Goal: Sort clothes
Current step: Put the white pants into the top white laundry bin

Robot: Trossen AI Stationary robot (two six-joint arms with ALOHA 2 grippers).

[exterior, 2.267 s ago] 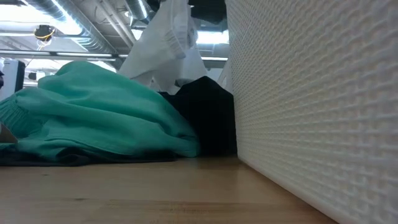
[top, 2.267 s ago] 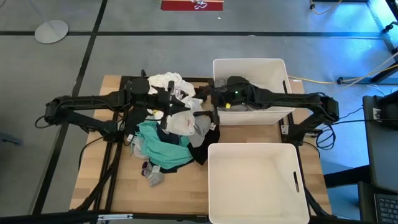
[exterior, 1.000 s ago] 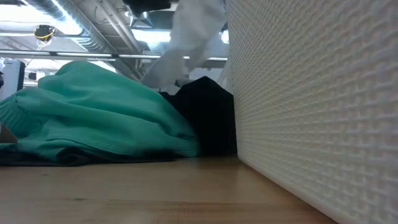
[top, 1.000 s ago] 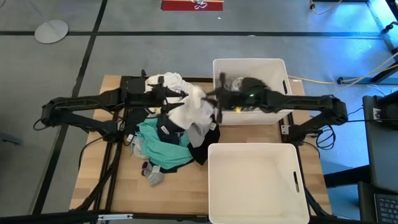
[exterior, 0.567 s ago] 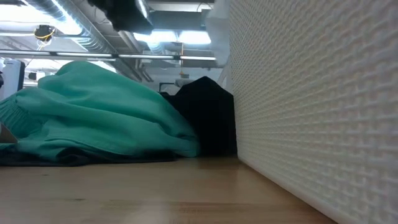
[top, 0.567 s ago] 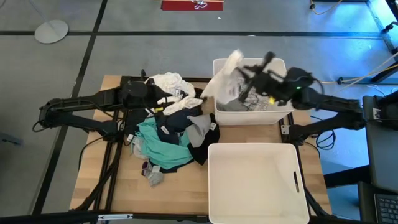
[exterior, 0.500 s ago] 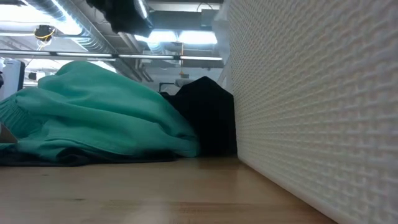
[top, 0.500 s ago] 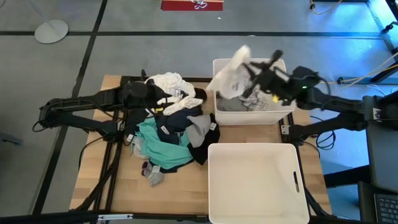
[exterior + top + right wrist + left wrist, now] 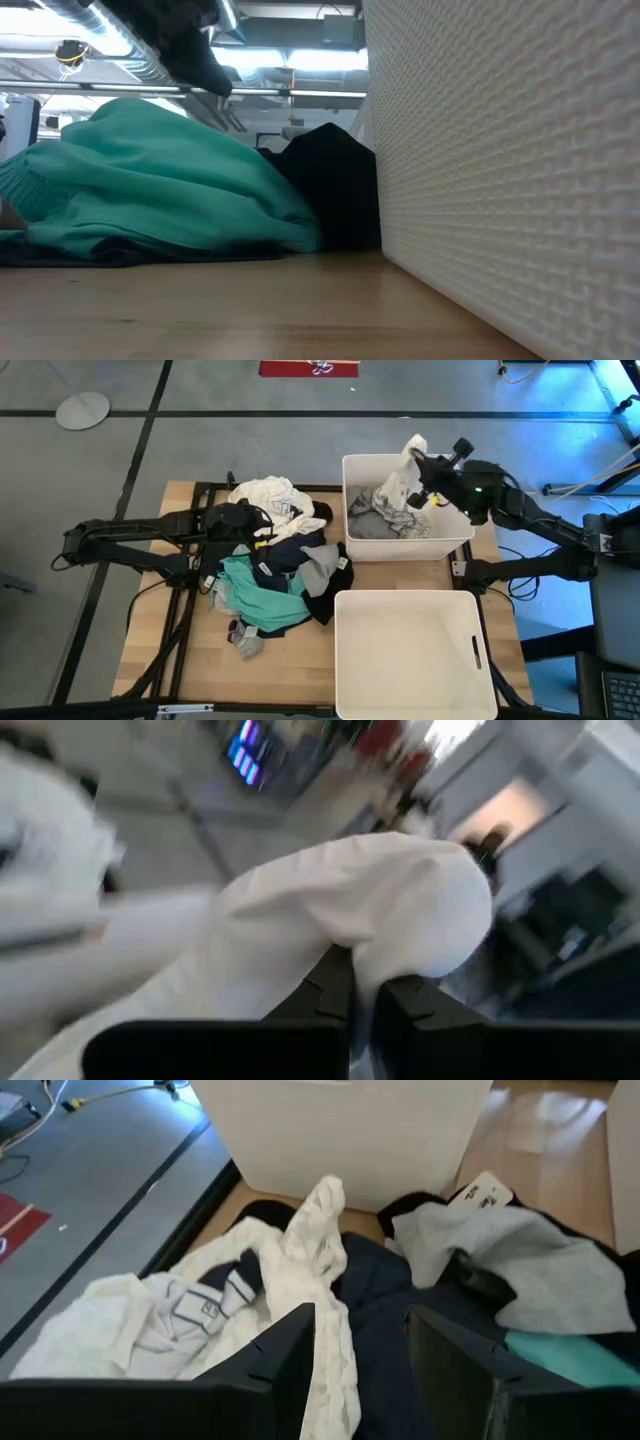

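My right gripper (image 9: 428, 468) is pinched shut on a white garment (image 9: 400, 482), now hanging over the far bin (image 9: 458, 538) instead of the pile (image 9: 280, 575) mid-tabletop. My left gripper (image 9: 262, 523) sits half open over the pile, holding nothing, pulled back slightly.

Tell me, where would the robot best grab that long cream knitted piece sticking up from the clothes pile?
Probably at the raised tip of the long cream knitted garment, coming from above. It stands up clear of the navy fabric and the grey cloth, so the left gripper, fingers open just before it, could close on it alone.
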